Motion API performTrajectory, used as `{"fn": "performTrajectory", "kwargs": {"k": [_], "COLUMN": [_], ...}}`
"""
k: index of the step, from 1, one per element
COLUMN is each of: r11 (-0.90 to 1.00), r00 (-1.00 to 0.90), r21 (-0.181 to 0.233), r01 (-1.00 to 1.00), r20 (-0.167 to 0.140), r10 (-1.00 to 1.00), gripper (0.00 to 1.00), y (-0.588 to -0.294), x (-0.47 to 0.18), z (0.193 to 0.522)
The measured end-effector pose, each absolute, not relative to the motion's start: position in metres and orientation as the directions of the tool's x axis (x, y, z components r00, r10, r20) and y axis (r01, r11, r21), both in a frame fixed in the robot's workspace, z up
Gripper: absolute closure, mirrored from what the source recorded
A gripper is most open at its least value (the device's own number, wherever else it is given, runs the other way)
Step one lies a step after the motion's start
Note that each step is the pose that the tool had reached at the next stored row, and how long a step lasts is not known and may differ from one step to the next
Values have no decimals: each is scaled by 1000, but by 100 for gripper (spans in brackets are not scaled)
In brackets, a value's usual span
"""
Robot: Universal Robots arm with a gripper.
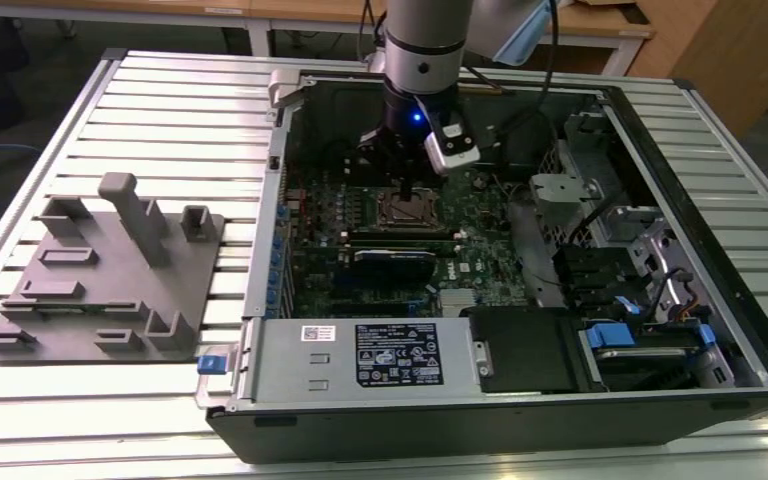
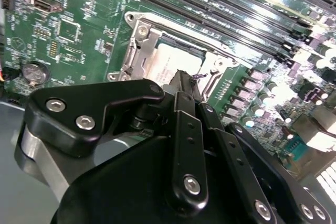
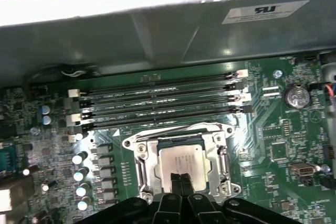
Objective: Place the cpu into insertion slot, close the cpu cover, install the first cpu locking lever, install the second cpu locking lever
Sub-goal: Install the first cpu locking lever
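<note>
Pincer (image 3: 180, 181) closed, tips down on the cpu cover (image 3: 181, 139).
The cpu (image 3: 184, 162) lies in the insertion slot (image 3: 145, 167); we should push the cover flat, slowly.

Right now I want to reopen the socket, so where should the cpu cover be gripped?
Probably at its rim nearest the gripper, coming from above. The cover lies flat, framing the cpu, so only its thin outer edge looks free to take.
</note>
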State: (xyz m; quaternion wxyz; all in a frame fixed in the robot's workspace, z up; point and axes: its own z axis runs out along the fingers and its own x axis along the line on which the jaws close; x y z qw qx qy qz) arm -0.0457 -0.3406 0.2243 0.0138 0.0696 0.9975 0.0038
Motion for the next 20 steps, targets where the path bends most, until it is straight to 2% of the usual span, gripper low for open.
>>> {"fn": "performTrajectory", "kwargs": {"k": [20], "r11": [991], "r00": [-991], "r21": [8], "r01": [135], "r20": [-19], "r10": [135], "gripper": [90], "y": [-341], "x": [-35], "z": [224]}}
